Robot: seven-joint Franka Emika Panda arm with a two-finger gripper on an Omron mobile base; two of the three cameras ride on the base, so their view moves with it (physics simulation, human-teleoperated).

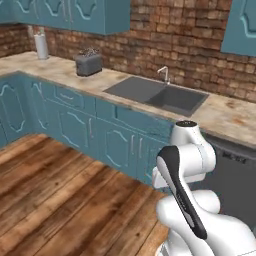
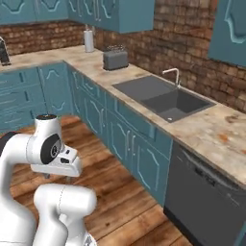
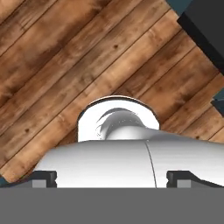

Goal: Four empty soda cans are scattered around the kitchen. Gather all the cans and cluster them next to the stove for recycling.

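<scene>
My arm (image 2: 43,158) is folded low over the wooden floor (image 2: 120,192). Ahead, the surface (image 2: 211,132) carries a sink (image 2: 161,98), a toaster (image 2: 115,59) and a paper towel roll (image 2: 89,41).

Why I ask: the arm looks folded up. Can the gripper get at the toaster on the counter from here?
Probably not. The gripper hangs open over the wooden floor, and the toaster sits far back on the counter past the sink; the base would likely have to drive closer.
</scene>
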